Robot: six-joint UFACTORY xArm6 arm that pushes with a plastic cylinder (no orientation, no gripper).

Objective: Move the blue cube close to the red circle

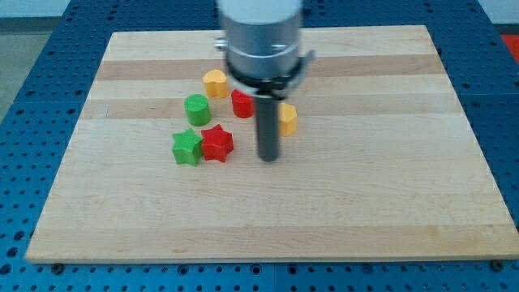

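Note:
The red circle (241, 103) lies near the board's middle, partly hidden behind my rod. No blue cube shows anywhere in the view; the arm's grey body (261, 36) may hide it. My tip (268, 158) rests on the board just below the red circle, to the right of the red star (216, 143) and below-left of a yellow block (289, 119). The tip touches no block that I can see.
A yellow block (215, 82) lies above-left of the red circle. A green cylinder (196, 109) sits left of it, and a green star (186, 148) touches the red star's left side. The wooden board (389, 186) lies on a blue perforated table.

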